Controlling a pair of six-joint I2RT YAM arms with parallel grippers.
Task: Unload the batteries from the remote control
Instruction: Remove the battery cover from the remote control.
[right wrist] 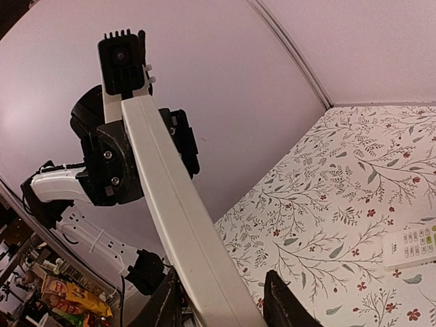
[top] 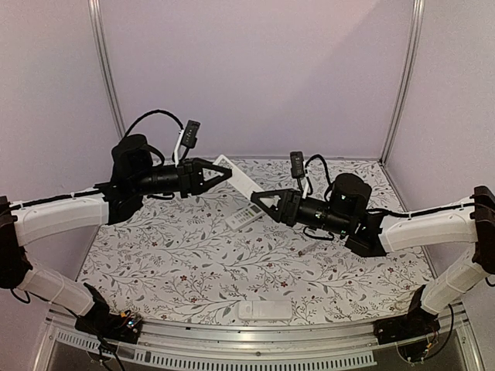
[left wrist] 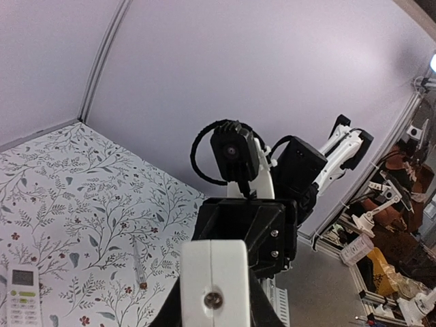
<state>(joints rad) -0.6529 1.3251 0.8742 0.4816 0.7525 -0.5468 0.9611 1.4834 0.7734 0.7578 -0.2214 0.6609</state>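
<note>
You have three remotes in view. The long white remote (top: 241, 185) is up off the desk (top: 170, 255). Your left claw (top: 219, 174) is clenched on its upper end, and it slopes down into your right claw (top: 261, 202). That claw's fingers sit on either side of the lower end, but you cannot tell whether they are pressing it. The batteries are hidden from every camera.

The buttoned remote (top: 244, 217) lies face up just below the right claw's tip, close under the held one. The plain white remote (top: 264, 311) lies well in front of both claws, at the desk's near edge. One thin stick (left wrist: 139, 268) lies beneath the right arm, behind its claw.
</note>
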